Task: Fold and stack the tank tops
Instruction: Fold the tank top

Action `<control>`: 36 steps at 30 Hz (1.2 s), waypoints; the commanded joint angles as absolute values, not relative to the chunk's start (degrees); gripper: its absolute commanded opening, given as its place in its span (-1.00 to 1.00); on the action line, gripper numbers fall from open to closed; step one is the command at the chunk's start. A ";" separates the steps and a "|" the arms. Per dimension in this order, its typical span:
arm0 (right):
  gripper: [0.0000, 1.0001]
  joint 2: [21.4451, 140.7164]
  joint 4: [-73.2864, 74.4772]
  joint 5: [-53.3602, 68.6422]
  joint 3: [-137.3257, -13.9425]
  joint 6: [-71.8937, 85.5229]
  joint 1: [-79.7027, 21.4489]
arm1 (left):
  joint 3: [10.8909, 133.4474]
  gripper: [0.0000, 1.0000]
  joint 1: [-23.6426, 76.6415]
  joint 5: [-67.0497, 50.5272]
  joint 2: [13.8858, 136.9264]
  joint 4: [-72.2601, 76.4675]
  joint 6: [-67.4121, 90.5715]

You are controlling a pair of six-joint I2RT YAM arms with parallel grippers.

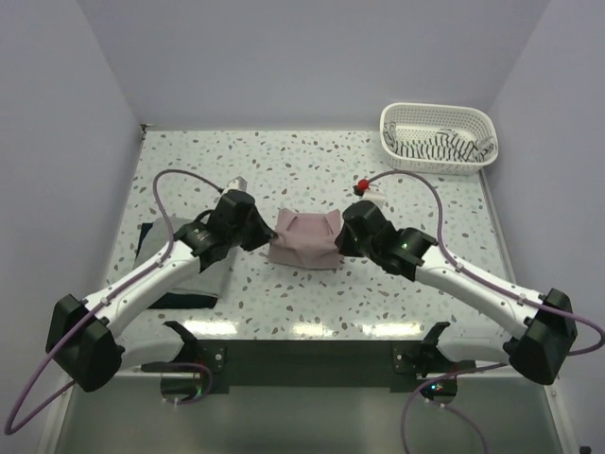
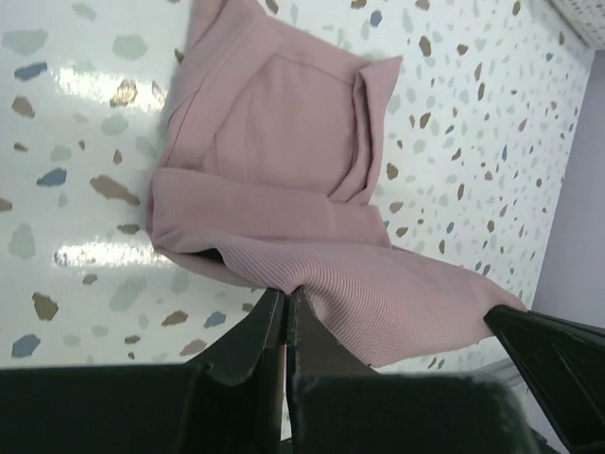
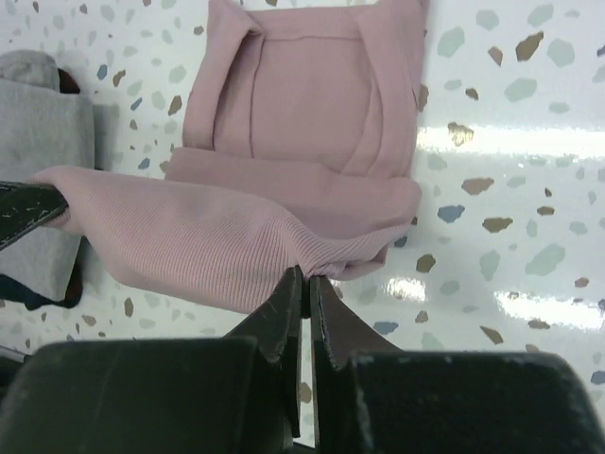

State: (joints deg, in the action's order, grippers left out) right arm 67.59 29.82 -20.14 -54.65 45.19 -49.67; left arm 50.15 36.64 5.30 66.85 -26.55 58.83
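Note:
A dusty pink tank top [image 1: 304, 238] lies partly folded in the middle of the table, straps toward the far side. Its near hem is raised off the table and stretched between both grippers. My left gripper [image 2: 285, 295] is shut on the hem's left corner, and my right gripper [image 3: 307, 274] is shut on the right corner. The pink cloth [image 2: 293, 123] under the raised edge rests flat; the right wrist view shows the same pink top [image 3: 302, 95]. A grey tank top [image 3: 38, 123] sits folded to the left on a dark tank top [image 1: 148, 238]. A striped tank top [image 1: 440, 147] lies in the basket.
The white lattice basket [image 1: 438, 115] stands at the far right corner of the table. A small red-tipped part [image 1: 362, 183] sits on the right arm. Pale walls close in the table on three sides.

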 commanded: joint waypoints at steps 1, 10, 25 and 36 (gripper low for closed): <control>-1.00 71.78 25.76 -15.57 -60.45 40.00 -44.41 | 54.75 -1.00 32.79 1.68 70.73 -18.65 55.37; -1.00 91.20 20.05 -5.63 -73.19 33.67 -29.20 | 68.45 -1.00 24.70 -4.04 93.28 -8.01 51.60; 0.27 104.16 16.26 -12.56 -82.01 25.85 -26.27 | 72.44 0.13 18.98 -2.56 100.91 2.74 49.39; 0.13 107.75 14.50 -18.54 -78.75 21.97 -33.31 | 62.75 -0.54 24.17 -3.08 100.18 4.30 55.02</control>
